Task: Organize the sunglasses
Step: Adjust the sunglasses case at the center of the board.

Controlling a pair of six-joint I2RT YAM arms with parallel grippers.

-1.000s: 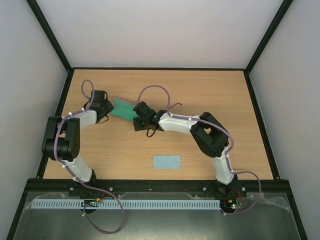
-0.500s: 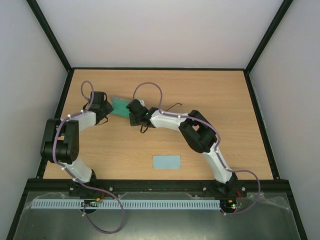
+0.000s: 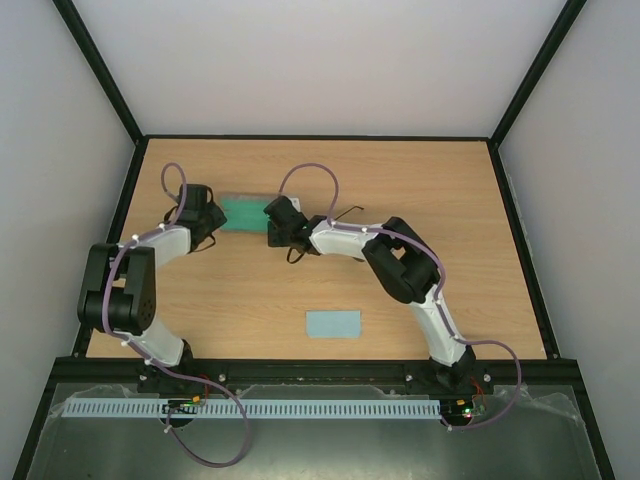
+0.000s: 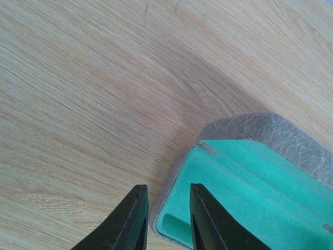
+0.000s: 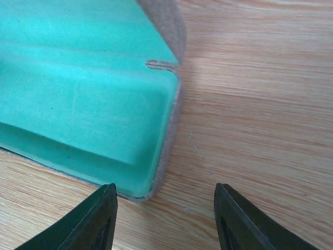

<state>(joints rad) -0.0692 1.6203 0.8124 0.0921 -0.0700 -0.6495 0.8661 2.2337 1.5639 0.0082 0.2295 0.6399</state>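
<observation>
Your wooden table (image 3: 430, 180) carries everything. Your right arm (image 3: 400, 262) reaches across its middle towards the far left.

The grey case (image 3: 243, 212) lies open between your two grippers, with its green lining facing up. The light blue cloth (image 3: 333, 324) lies flat near the front edge, well apart from the case.

Your left gripper (image 4: 167, 186) is narrow and pinches the case's end wall, one finger outside and one on the lining. Your right gripper (image 5: 165, 187) stands wide at the case's other end, holding nothing, with a case corner just inside one finger.

Of the sunglasses (image 3: 348, 210) you see only a thin dark wire. It pokes out from under the right arm, to the right of the case, and the rest is hidden.
</observation>
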